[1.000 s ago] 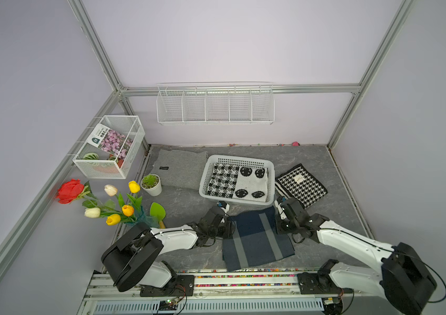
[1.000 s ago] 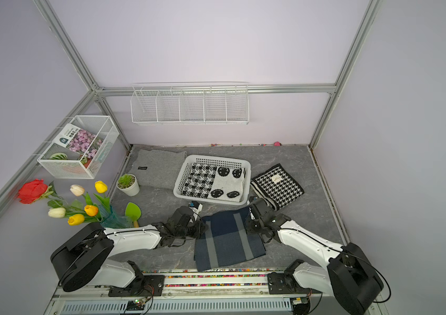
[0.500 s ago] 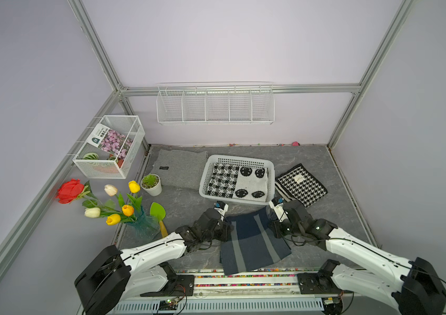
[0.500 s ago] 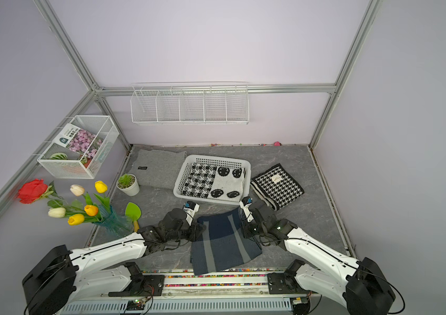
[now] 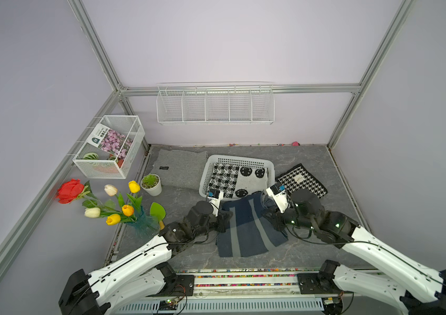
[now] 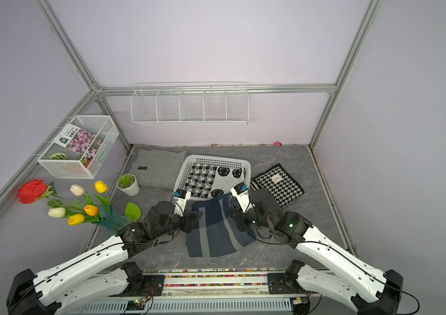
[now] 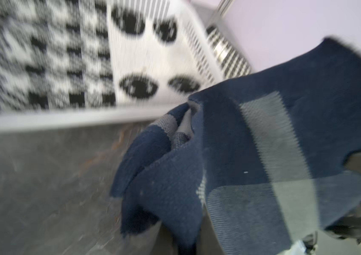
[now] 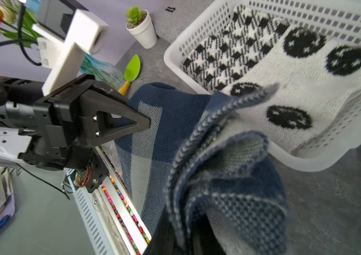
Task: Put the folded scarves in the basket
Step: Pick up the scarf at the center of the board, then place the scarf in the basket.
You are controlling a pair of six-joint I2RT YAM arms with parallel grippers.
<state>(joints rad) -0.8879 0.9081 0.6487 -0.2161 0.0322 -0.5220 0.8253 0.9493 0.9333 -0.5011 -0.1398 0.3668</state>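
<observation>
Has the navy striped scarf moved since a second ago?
Yes. The navy scarf has moved toward the basket; its far edge, earlier just short of the basket's near rim, now overlaps that rim in both top views.

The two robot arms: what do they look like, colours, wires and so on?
Both the left arm and right arm have long white shells joined by black joints, with thin black cables running along them. Small green lights glow on the right one. Each wrist carries a white block with a blue patch. The left gripper ends in black triangular fingers with screws.
</observation>
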